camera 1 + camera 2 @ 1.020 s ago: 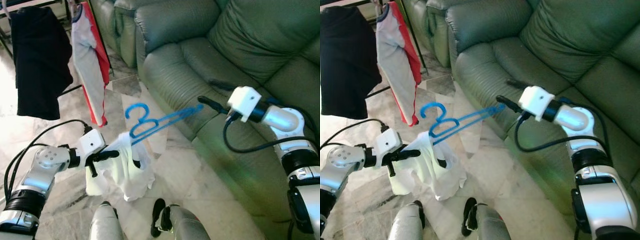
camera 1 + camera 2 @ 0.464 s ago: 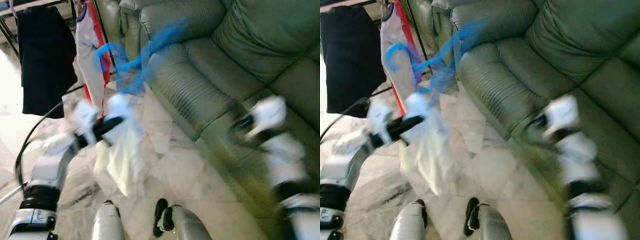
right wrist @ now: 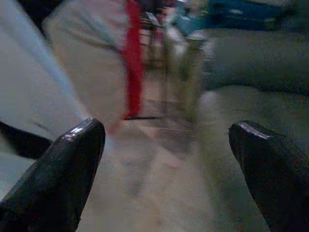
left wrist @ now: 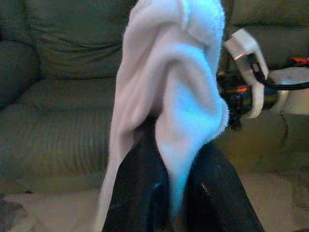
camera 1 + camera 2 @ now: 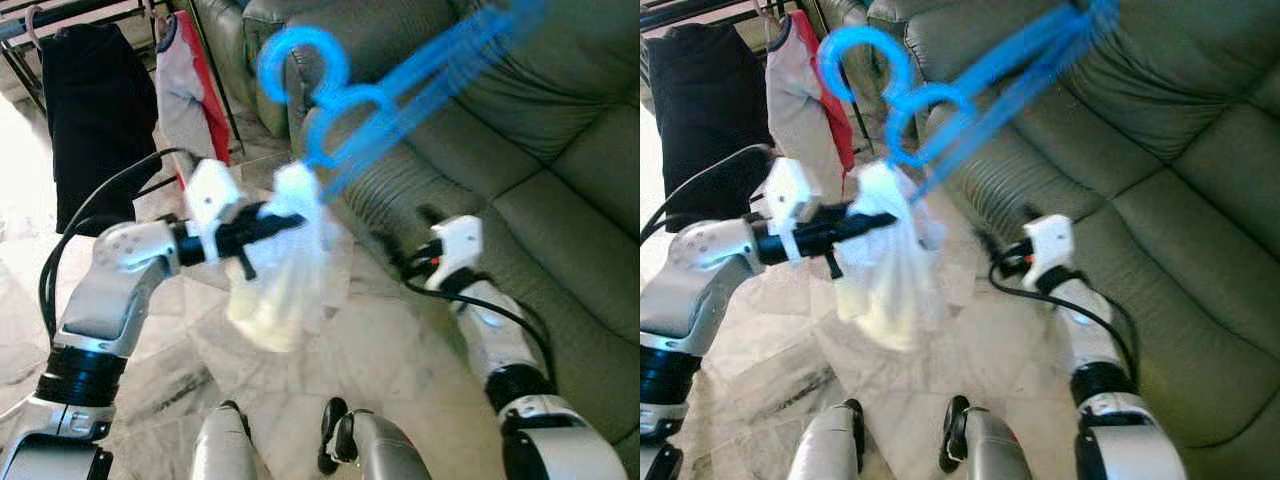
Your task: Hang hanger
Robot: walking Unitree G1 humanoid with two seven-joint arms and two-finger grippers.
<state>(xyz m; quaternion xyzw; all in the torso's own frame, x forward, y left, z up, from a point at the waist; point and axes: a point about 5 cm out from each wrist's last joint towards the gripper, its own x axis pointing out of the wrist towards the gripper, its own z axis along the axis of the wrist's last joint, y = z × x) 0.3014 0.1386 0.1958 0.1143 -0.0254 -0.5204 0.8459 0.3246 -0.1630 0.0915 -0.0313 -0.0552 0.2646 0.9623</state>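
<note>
Your left tool (image 5: 275, 222) grips the cloth (image 5: 285, 270) under the hanger (image 5: 390, 85); its hook faces the rack (image 5: 60, 14), up-left. Right tool (image 5: 400, 262) gapes wide, empty.

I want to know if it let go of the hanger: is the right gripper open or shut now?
Open. In the right wrist view, the right gripper's two fingertips stand far apart, holding nothing.

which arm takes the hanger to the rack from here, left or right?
Left. The left gripper is shut on the white garment carrying the blue hanger, nearer the rack. The right gripper is open, low by the sofa.
</note>
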